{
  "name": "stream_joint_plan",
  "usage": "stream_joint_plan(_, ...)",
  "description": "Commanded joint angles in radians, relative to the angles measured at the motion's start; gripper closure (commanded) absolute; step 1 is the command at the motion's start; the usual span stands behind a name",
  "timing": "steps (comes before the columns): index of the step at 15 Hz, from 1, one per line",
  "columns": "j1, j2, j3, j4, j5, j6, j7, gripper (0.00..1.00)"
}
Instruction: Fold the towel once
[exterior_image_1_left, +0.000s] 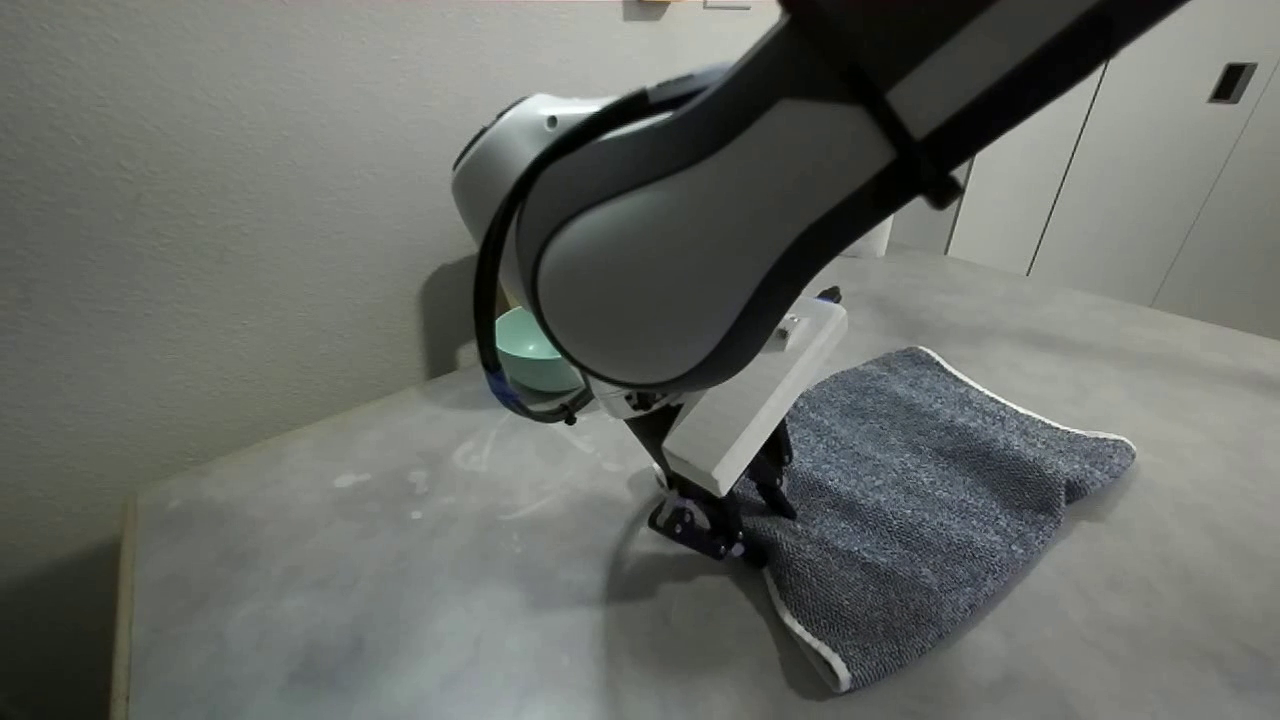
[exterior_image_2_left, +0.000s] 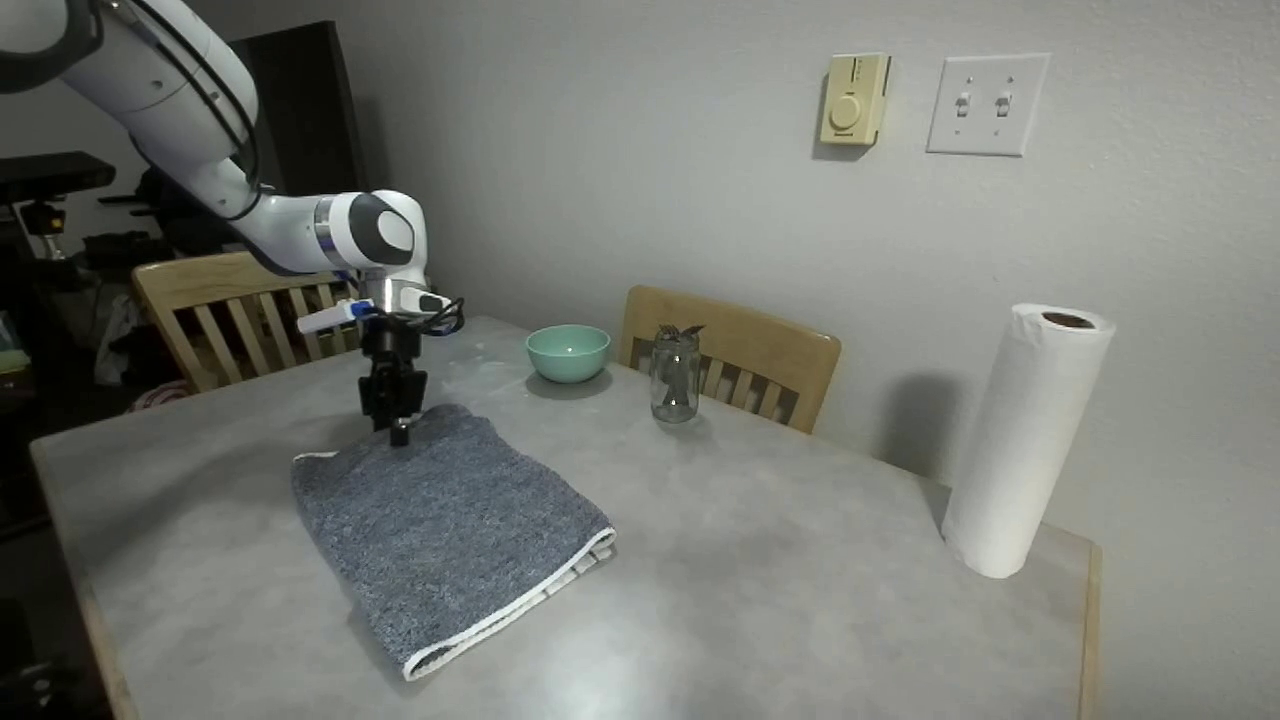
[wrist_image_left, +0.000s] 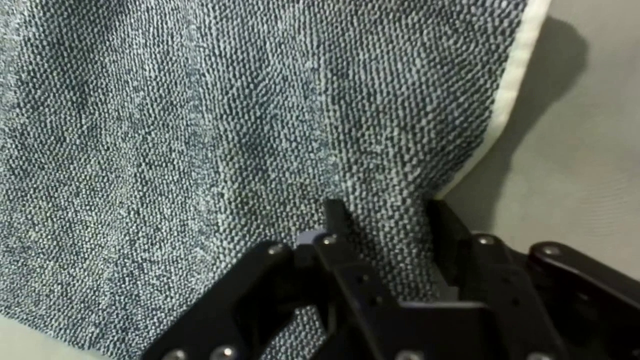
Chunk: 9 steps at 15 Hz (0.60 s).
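Where the towel (exterior_image_2_left: 460, 530) runs under the gripper (wrist_image_left: 386, 210), the jaws stand apart

As I look over the grey table (exterior_image_2_left: 800, 560) in an exterior view, the towel lies on its near left part, one white-trimmed layer over another with pale stripes showing along the near right side. I have the gripper pointing down at the towel's far side, the fingers (wrist_image_left: 337, 217) partway open: in the wrist view blue-grey cloth shows in the gap, one finger over the terry, its partner at the white edge (whether either tip presses on the fabric, I can't tell from my end). My arm (exterior_image_2_left: 180, 110) reaches in from the left. Beyond the towel, to the right, I see the teal bowl (exterior_image_2_left: 568, 355), upright, and near it a glass jar (exterior_image_2_left: 676, 385) holding something dark. Far over to the right stands a white paper roll (exterior_image_2_left: 1025, 450). One wooden chair (exterior_image_2_left: 735, 327) is past the table's far edge, another toward the left. On the wall (exterior_image_2_left: 600, 180) I make out a cream thermostat (exterior_image_2_left: 855, 100) beside a switch plate (exterior_image_2_left: 988, 110).
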Motion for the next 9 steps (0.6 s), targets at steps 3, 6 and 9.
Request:
stream_joint_plan(3,0.002,0.006,0.000,0.019,-0.019,-0.008,-0.050,0.98)
stream_joint_plan(6,-0.008,0.001,0.011,0.014,-0.014,0.020,-0.096,1.00)
stream_joint_plan(9,-0.021,-0.004,0.030,0.010,-0.006,0.070,-0.174,0.98)
